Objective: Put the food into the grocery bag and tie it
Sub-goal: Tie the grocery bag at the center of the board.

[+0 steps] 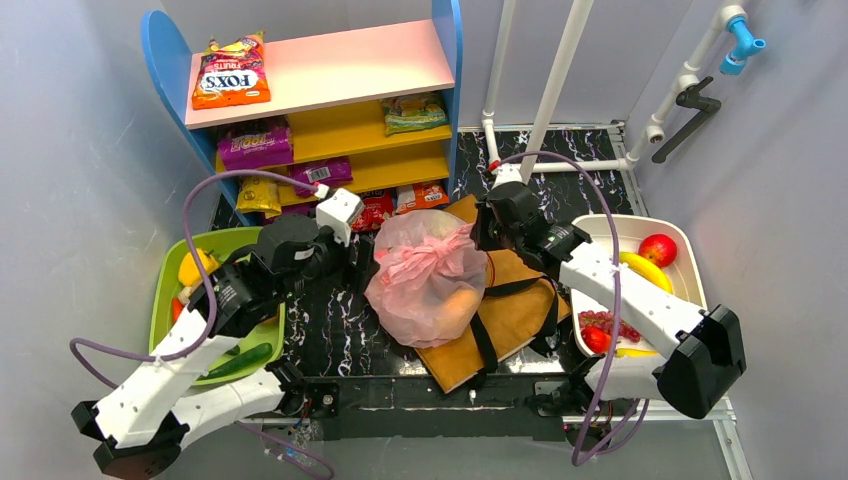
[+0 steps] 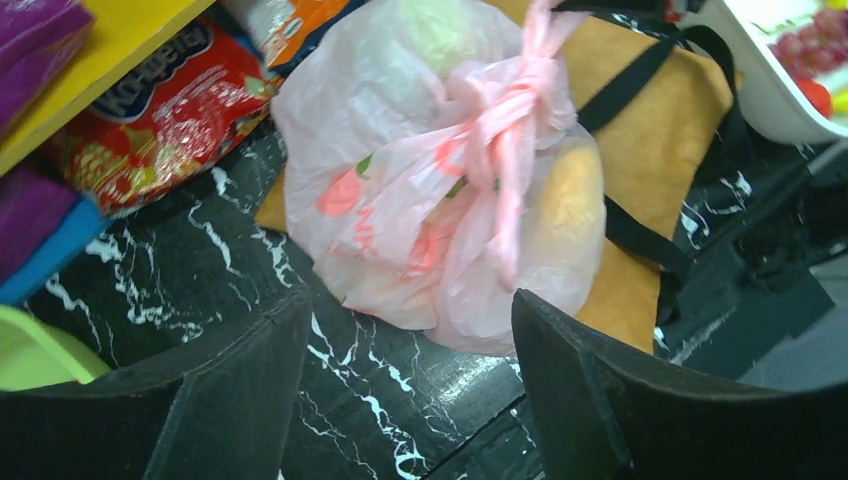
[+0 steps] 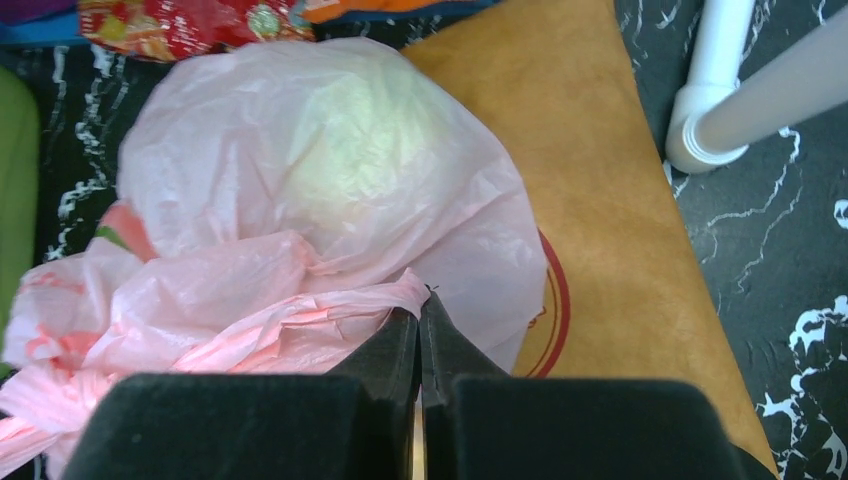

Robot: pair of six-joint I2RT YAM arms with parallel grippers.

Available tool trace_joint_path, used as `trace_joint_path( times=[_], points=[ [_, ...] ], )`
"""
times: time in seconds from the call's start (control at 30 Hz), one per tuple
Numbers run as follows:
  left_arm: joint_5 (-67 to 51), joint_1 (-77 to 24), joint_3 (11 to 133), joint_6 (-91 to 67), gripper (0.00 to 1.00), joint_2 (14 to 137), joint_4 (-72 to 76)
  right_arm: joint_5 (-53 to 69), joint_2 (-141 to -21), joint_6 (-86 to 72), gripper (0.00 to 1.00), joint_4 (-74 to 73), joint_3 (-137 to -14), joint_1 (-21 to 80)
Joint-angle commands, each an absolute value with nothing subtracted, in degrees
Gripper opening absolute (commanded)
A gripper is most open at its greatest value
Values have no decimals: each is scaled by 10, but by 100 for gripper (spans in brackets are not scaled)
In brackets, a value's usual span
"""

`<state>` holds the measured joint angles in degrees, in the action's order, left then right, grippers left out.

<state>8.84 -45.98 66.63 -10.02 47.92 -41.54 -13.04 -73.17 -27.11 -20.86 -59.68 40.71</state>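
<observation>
The pink grocery bag (image 1: 425, 290) lies bulging on its side in the middle, half on a brown paper bag. Its handles are twisted into a knot (image 1: 432, 252) on top. Through the plastic (image 2: 390, 200) show a pale green-white round item (image 3: 345, 140) and a yellow-orange one (image 2: 572, 190). My left gripper (image 1: 362, 262) stands just left of the bag, open, with bare tabletop between its fingers (image 2: 410, 310). My right gripper (image 1: 483, 235) is at the bag's right side, jaws pressed together (image 3: 421, 300) on the tip of a pink handle strip (image 3: 300, 325).
A brown paper bag (image 1: 515, 300) with black straps lies under the pink bag. A blue shelf (image 1: 330, 70) with snack packets stands behind. A green tray (image 1: 172, 290) with vegetables is at the left, a white tray (image 1: 690, 275) with fruit at the right. White pipes (image 1: 555, 80) rise at the back.
</observation>
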Motion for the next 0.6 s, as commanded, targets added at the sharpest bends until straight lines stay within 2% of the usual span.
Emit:
trace_joint_path(
  times=[0.0, 0.2, 0.43, 0.57],
  points=[
    [-16, -458, 713, -17, 70, 522, -452, -150, -697, -255, 1, -220, -652, 434],
    [-67, -459, 688, -17, 61, 574, -390, -164, -677, -252, 1, -224, -676, 462],
    [-64, -459, 656, -45, 51, 597, -333, -166, -672, -251, 1, -225, -684, 475],
    [-60, -459, 645, -54, 37, 598, -316, -166, -674, -250, 1, -224, -685, 479]
  ],
)
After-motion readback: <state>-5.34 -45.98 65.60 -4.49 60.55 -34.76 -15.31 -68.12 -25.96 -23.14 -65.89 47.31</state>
